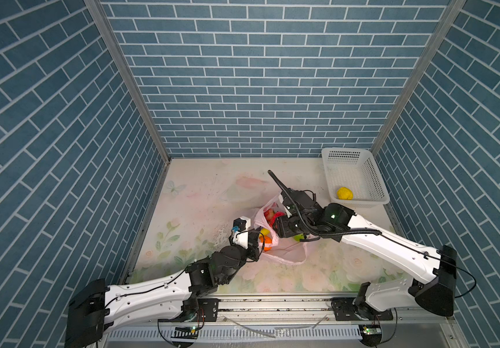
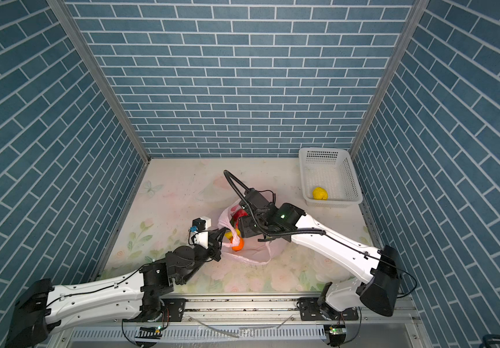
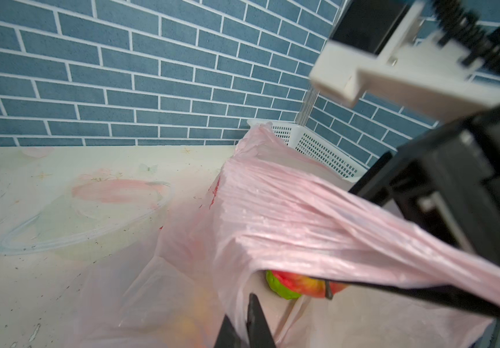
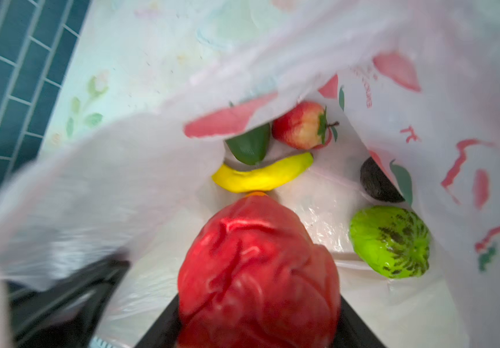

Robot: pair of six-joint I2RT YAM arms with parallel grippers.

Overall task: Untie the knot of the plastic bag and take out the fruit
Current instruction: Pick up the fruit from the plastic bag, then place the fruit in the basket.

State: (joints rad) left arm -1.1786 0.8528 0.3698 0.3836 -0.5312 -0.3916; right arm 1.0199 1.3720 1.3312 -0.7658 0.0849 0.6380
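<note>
Pink plastic bag [image 3: 287, 217], pinched tight in left gripper [image 3: 242, 324]. Red bumpy fruit [image 4: 257, 265], gripped wide by right gripper [image 4: 259, 328].

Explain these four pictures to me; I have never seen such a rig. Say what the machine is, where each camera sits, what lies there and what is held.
Two robot arms, each ending in a two-fingered gripper, work over a flowered table. Two pictures look down on the whole scene; the other two come from cameras on the wrists. On the table lie a pink plastic bag and a white basket with one yellow fruit in it. The left gripper pinches the bag's film. The right gripper reaches inside the bag and grips a red fruit. A banana, an apple and a green fruit lie in the bag.
</note>
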